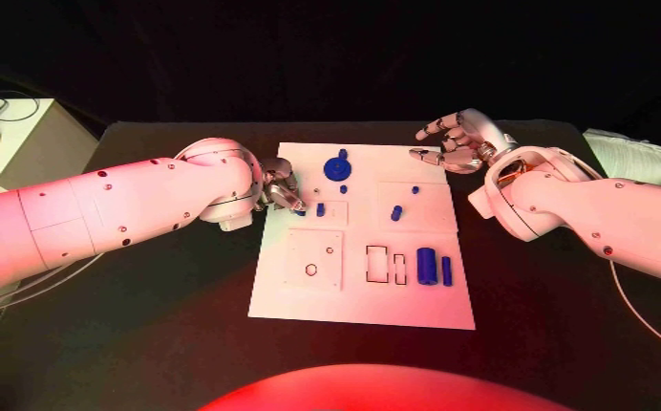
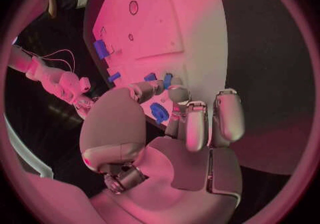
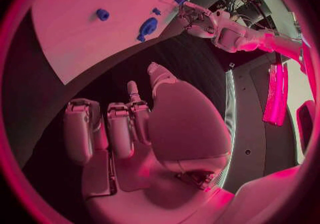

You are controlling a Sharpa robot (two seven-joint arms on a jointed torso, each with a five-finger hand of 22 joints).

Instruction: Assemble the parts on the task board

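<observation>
Here, your left robot hand pinches a small blue part at the task board's left edge, apparently for insertion; your right robot hand hovers barely open, empty, off the far-right corner.

White task board on a black counter. The parts on it are blue: a round blue piece up top, two blue cylinders lower down. Thin dark outlines mark the board's cut-outs. Silver left hand, silver right hand, both on white arms.
</observation>
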